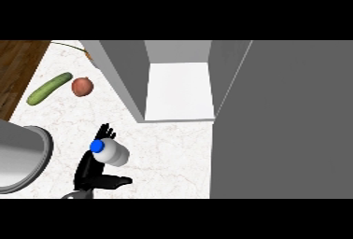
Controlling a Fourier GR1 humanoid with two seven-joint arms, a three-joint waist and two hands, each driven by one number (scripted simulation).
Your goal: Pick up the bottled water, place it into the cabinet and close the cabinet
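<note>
The left hand (93,167) was still open at the clear, blue-capped plastic water bottle (111,152), yet to grip it and carry it up-right into the open grey cabinet (178,88).

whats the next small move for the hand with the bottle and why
Probably close the fingers and thumb round the bottle to grip it before lifting. The left hand is still open around it, while the cabinet's white floor lies bare and its door stands open.
</note>
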